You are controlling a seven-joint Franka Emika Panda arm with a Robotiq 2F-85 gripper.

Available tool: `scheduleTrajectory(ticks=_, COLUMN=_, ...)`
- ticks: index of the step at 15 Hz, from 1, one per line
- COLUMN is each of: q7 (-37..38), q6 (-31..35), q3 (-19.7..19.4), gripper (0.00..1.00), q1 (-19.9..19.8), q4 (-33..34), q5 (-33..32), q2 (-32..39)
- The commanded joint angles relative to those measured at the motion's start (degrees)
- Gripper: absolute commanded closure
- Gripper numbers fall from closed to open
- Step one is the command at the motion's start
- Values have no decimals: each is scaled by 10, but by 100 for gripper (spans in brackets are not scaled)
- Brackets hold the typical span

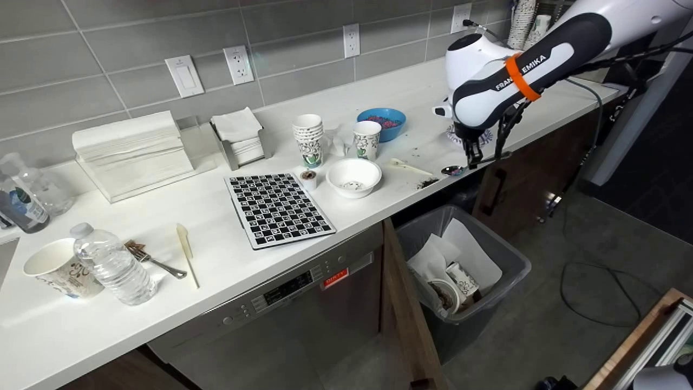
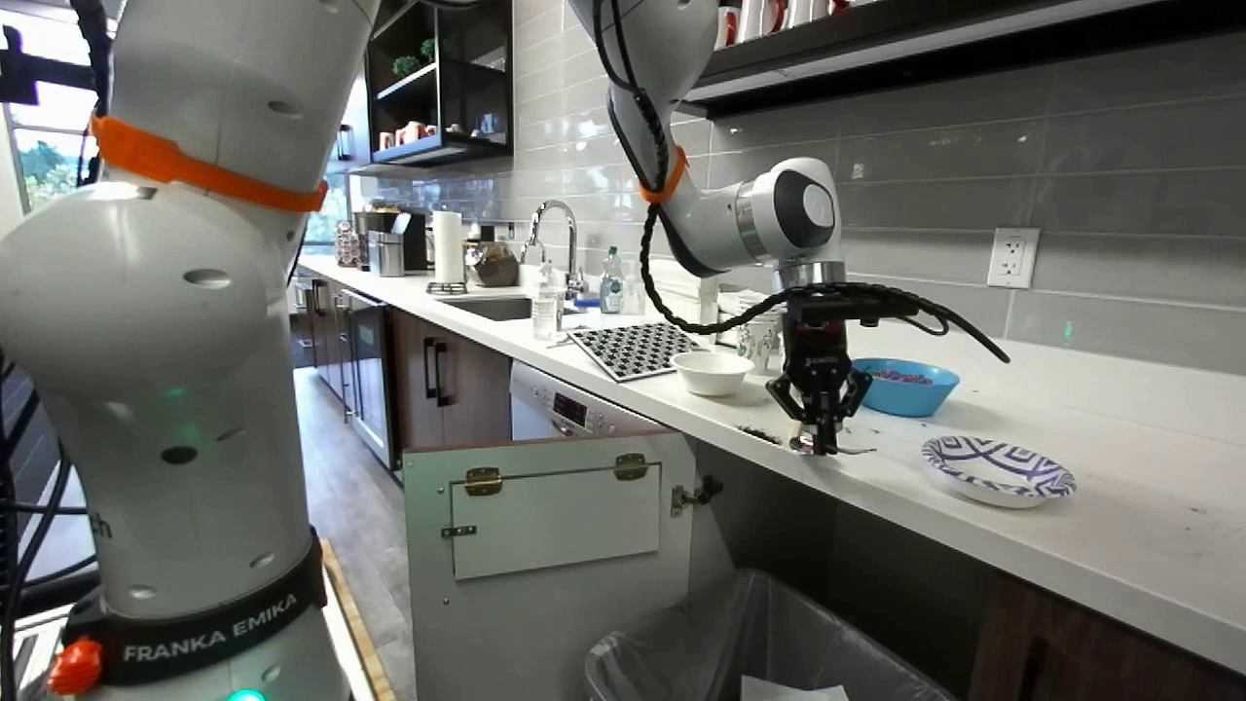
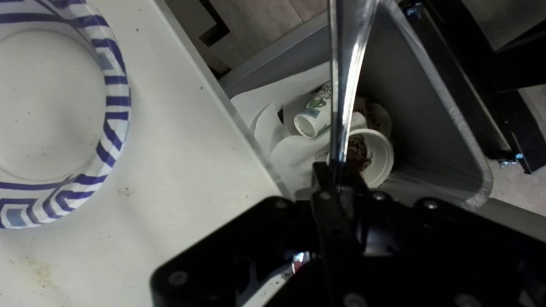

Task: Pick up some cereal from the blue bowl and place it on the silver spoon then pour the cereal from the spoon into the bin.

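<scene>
One silver spoon (image 1: 453, 170) is pinched between the jaws near the front edge of the tabletop (image 1: 208, 230); runs to 12 o'clock in the wrist view. From the jaws, in an exterior view: blue bowl (image 1: 393, 134) at 10 o'clock, pinkish cereal (image 1: 381, 122) inside; bin (image 1: 460, 331) at 6 o'clock, white paper (image 1: 479, 254) within.

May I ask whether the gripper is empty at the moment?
No, in the wrist view the gripper is closed on the silver spoon, which sticks out shiny and narrow beyond it.
</scene>
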Motion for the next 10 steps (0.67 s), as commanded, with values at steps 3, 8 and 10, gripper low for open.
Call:
scheduleTrajectory(ticks=3, q7=21, q6=-50, q3=-10, gripper=98, q1=23, q4=-4, q5=-52, q2=-7)
scheduleTrajectory(ticks=8, q7=39, q6=-121, q3=-8, gripper=98, q1=36, q4=3, q5=-78, q2=-7)
scheduleTrajectory(ticks=10, q7=42, q6=-152, q3=-6, gripper=98, q1=40, q4=6, q5=-82, q2=-7)
